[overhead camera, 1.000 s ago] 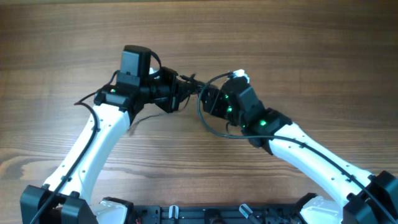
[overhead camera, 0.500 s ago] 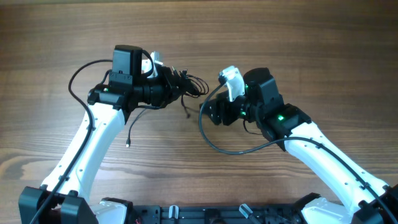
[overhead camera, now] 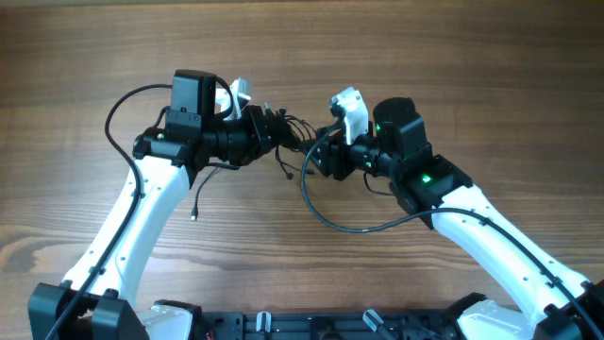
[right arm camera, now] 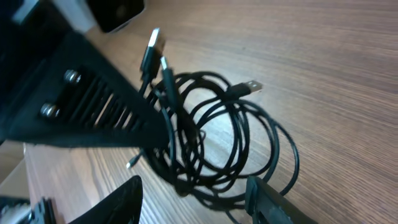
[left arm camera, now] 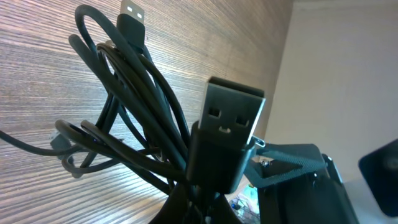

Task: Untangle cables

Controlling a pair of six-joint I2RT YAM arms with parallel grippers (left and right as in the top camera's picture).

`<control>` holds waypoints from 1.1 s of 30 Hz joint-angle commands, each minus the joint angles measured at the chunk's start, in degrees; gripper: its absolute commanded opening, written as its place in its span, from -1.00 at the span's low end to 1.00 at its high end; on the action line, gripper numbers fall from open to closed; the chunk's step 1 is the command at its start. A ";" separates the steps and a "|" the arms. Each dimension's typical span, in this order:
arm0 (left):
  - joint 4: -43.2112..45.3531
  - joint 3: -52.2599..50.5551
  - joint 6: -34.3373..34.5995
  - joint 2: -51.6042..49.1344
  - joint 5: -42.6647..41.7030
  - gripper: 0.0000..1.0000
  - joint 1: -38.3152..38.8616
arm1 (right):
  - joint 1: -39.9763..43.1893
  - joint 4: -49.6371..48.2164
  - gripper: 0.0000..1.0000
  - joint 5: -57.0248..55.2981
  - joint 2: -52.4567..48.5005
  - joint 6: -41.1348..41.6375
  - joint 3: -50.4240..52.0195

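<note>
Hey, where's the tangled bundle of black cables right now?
In the overhead view, the cable bundle is near the middle of the table, gripped at the tip of the left end effector, with the open right end effector just to its right.

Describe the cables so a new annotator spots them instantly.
On the wooden table, find the mid-table gap where the left arm and right arm nearly meet. The cables are the tangle of thin black loops at the left claw's tip; unlike the thicker arm cord, they end in small USB plugs.
</note>
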State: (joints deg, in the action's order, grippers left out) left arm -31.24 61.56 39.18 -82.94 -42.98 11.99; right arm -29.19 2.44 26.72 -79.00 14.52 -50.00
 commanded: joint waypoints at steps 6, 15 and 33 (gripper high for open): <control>0.17 0.59 -2.27 1.07 -5.27 -0.92 -0.09 | -0.22 -1.42 0.04 -1.44 -4.11 3.74 -0.15; 0.37 0.59 0.24 1.07 -6.54 -0.92 4.76 | -0.20 -1.36 -0.75 -14.23 -5.92 13.27 -0.15; -13.51 0.59 -26.45 1.07 -15.10 -0.92 9.22 | 24.81 3.74 -0.91 -14.47 -5.92 18.40 -0.15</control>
State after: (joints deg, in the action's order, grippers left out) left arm -42.59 61.69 21.21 -82.94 -54.13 20.97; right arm -11.05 5.61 12.14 -83.88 31.70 -50.00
